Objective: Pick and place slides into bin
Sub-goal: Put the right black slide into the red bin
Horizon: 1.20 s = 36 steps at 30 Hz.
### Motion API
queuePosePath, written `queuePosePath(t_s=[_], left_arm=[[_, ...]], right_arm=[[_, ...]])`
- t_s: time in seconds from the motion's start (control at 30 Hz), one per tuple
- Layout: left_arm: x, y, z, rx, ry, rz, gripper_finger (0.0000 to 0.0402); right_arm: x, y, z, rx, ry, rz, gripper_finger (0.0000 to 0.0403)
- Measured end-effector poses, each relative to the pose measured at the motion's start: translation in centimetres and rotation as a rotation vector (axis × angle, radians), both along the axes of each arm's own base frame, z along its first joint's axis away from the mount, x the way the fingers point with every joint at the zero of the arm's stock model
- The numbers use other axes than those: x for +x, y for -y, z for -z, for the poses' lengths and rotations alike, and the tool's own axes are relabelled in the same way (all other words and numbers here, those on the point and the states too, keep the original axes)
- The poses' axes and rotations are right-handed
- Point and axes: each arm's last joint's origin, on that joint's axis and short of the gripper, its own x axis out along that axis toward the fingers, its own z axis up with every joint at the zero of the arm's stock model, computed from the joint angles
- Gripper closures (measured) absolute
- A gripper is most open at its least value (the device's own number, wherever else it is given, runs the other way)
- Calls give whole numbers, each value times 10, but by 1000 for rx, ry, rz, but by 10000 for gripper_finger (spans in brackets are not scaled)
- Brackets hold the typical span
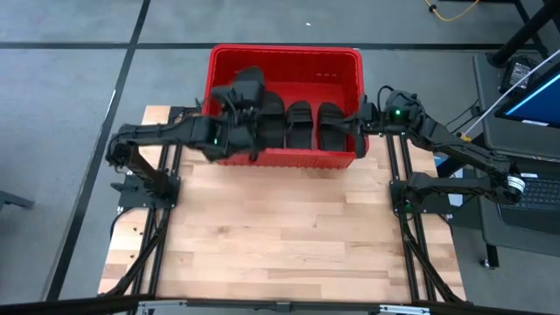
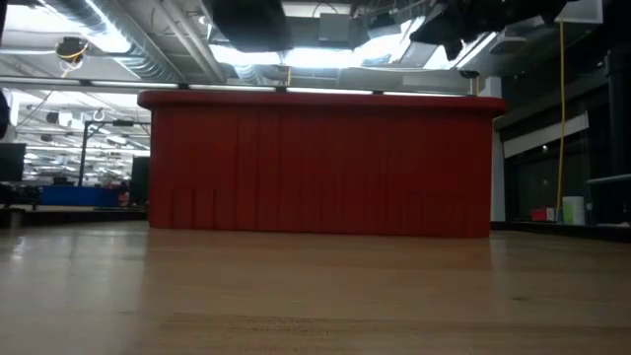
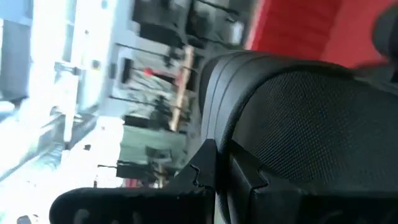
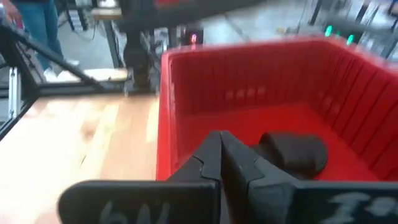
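The red bin [image 1: 284, 61] stands at the table's far middle; its front wall fills the low view [image 2: 315, 168]. Three black slides [image 1: 300, 124] lie side by side on its floor. My left gripper [image 1: 238, 109] is over the bin's left part, shut on a fourth black slide [image 1: 249, 87], which also shows in the left wrist view [image 3: 298, 118]. My right gripper [image 1: 361, 121] is shut and empty at the bin's right rim; in its wrist view [image 4: 221, 149] it looks into the bin at one slide [image 4: 292, 152]. My left gripper holds the slide between its two fingers [image 3: 202, 171], which meet at the slide's ribbed edge [image 3: 217, 130]. The fingers hide which part they have. The slide is lifted clear, above the bin's floor and the other slides, and stands tilted.
The wooden table top [image 1: 280, 236] stretches bare from the bin to the near edge. A desk with a laptop [image 1: 534, 96] stands beyond the table's right side. A person's legs [image 4: 37, 25] show in the room behind.
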Motion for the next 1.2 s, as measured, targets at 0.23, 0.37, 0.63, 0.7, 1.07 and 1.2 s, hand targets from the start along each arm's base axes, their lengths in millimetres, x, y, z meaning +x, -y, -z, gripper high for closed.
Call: queuePosePath(t_s=[0.23, 0.37, 0.63, 0.7, 1.07, 1.2], left_arm=[[-13, -67, -3, -225, -47, -40, 396], [-20, -99, -3, -297, -60, -25, 396], [-21, -140, -19, -219, -11, 39, 396], [-22, -147, -22, -216, 28, 64, 396], [-17, -173, 11, -270, -15, 3, 396], [-13, -179, 33, -306, -22, -20, 396]], right_arm=[[2, 1, -15, -180, 125, -17, 397], [2, 3, -16, -221, 129, -17, 397], [2, 3, -18, -233, 145, -13, 397], [2, 3, -18, -233, 144, -13, 397], [2, 3, -18, -230, 140, -13, 397], [2, 3, -18, -226, 140, -12, 397]])
